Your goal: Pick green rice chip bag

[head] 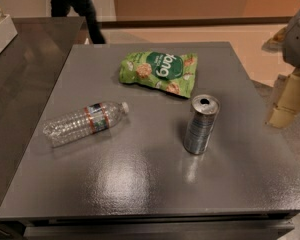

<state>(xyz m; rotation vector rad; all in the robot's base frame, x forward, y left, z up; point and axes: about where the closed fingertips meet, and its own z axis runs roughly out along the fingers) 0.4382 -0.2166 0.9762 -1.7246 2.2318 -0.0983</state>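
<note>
Three objects rest on the grey tabletop [140, 184], and we read them from left to right. At the left, a clear water bottle [85, 121] lies on its side, cap pointing right. Near the far edge, at centre, the green rice chip bag [159, 73] lies flat with its logo facing up; it touches nothing else. Nearer the camera and just right of the bag's right corner, a metal can [201, 124] stands upright with its top open. At the right margin, beyond the tabletop's edge and well apart from the bag, we find the tan claw [287, 101]; it is released, and it is on none of the three objects.

We judge the pick not yet begun. Two hazards follow from this layout. A low approach from the right could clip the can and topple it, since it stands near the path to the bag. The bag is thin and crinkly on a smooth surface, so a shallow descent could push it toward the far edge or pinch only loose film, which may slip on lifting.
</note>
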